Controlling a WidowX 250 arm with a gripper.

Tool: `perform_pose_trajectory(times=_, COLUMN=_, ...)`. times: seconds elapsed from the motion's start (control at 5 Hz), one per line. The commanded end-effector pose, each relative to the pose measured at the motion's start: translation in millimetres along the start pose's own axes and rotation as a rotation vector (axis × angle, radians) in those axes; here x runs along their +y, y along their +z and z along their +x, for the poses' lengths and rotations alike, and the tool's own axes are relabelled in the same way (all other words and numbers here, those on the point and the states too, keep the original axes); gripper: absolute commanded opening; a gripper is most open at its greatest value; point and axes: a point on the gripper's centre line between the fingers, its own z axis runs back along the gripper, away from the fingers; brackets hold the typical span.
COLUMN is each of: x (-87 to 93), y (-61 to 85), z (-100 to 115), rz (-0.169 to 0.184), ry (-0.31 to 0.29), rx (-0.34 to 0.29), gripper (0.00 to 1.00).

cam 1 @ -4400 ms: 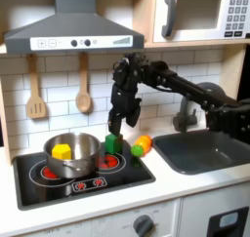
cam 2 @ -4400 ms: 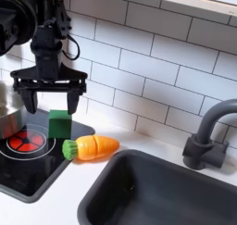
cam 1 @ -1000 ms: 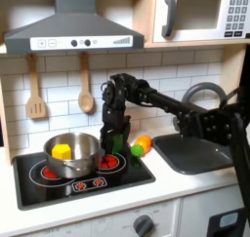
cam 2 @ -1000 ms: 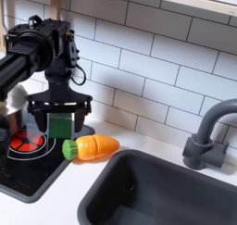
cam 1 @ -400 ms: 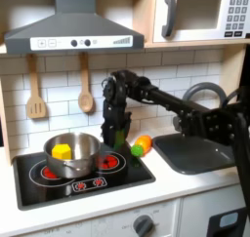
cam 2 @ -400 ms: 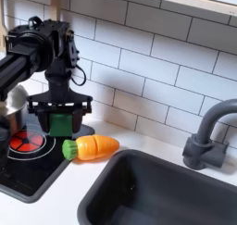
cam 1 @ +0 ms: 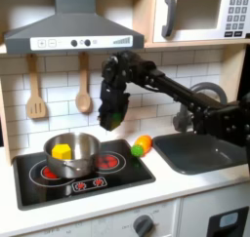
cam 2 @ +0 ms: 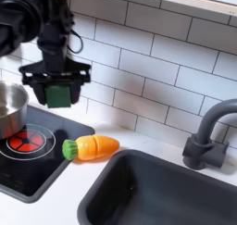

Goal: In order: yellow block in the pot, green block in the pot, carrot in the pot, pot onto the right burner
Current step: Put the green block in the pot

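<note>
The pot is the landmark here: a wide, round, shiny steel vessel with a smooth curved wall, standing on the left part of the black glossy cooktop. In the second exterior view, a part of its steel wall shows at the left edge. Inside the pot, against its left wall in the first exterior view, lies the yellow block, a small bright cube with flat faces.

To the right of the pot, low and just beside its wall, is the right burner, a flat circular mark with red rings; in the second exterior view its red rings lie just below the pot.

Above the right burner and higher than the pot's rim, the gripper hangs in the air. Its black fingers are pinching the green block, a small dark green cube, which is lifted clear of the cooktop. In the first exterior view the green block is dark and hard to separate from the gripper.

Further right of the pot, past the cooktop's edge on the pale smooth counter, lies the carrot, an orange tapered piece with fine grooves and a green tip pointing toward the pot. In the first exterior view the carrot rests near the dark sink.
</note>
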Motion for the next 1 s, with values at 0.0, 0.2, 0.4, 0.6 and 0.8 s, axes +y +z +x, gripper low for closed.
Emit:
perform_pose_trajectory(times=0.0, x=34.6, y=19.1, z=5, rz=0.008, ry=0.095, rx=-0.021, gripper=0.0)
perform_pose_trajectory(times=0.2, x=47.6, y=25.2, z=7, rz=0.023, ry=0.115, rx=-0.028, gripper=0.0)
perform_pose_trajectory(times=0.4, x=67.6, y=22.6, z=6, rz=0.04, ry=0.15, rx=-0.017, gripper=0.0)
perform_pose_trajectory(times=0.6, x=81.6, y=16.1, z=1, rz=0.069, ry=0.155, rx=0.009, gripper=0.0)
perform_pose_trajectory(times=0.8, x=88.8, y=9.8, z=-5, rz=0.075, ry=0.165, rx=0.032, gripper=0.0)
